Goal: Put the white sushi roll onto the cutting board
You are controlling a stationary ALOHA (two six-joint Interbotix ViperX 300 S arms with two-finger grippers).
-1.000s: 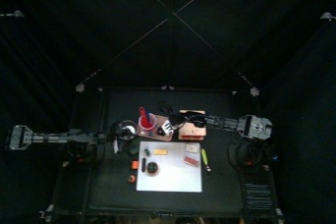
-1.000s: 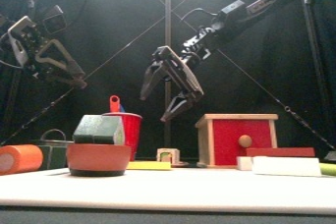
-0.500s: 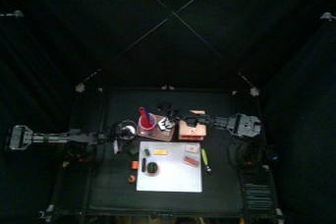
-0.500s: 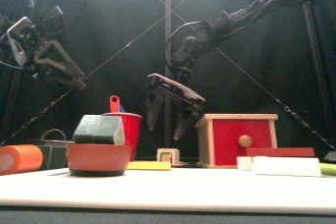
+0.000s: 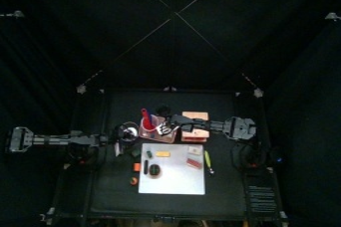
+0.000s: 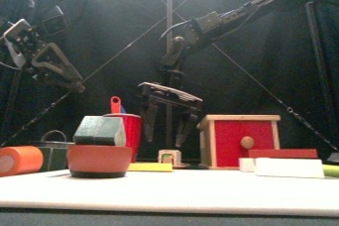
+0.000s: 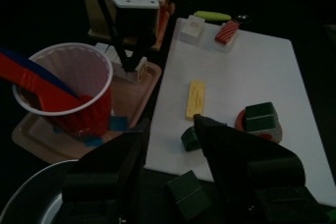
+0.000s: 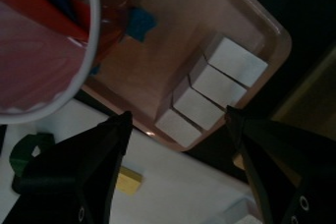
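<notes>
The white sushi roll [image 6: 169,157] is a row of four white blocks. It lies on a tan tray [image 7: 53,140] beside a red cup [image 7: 66,88]. My right gripper [image 6: 167,137] hangs straight down over the roll [image 7: 133,67], open, one jaw on each side and a little above it. In the right wrist view the gripper [image 8: 178,120] frames pale blocky pieces on the tray. The cutting board [image 5: 174,174] is the large white rectangle in front of the tray. My left gripper [image 6: 54,63] hovers high at the left, open and holding nothing.
On the board [image 7: 256,71] lie a yellow strip [image 7: 197,96], green blocks [image 7: 258,120] and a black oval piece [image 5: 155,170]. A red box [image 6: 241,139] stands right of the roll. An orange-red bowl [image 6: 99,158] and an orange cylinder [image 6: 19,160] stand at the left.
My right gripper has swung left and come down, its jaws turning to point straight down over the roll. The left arm has stayed where it was.
</notes>
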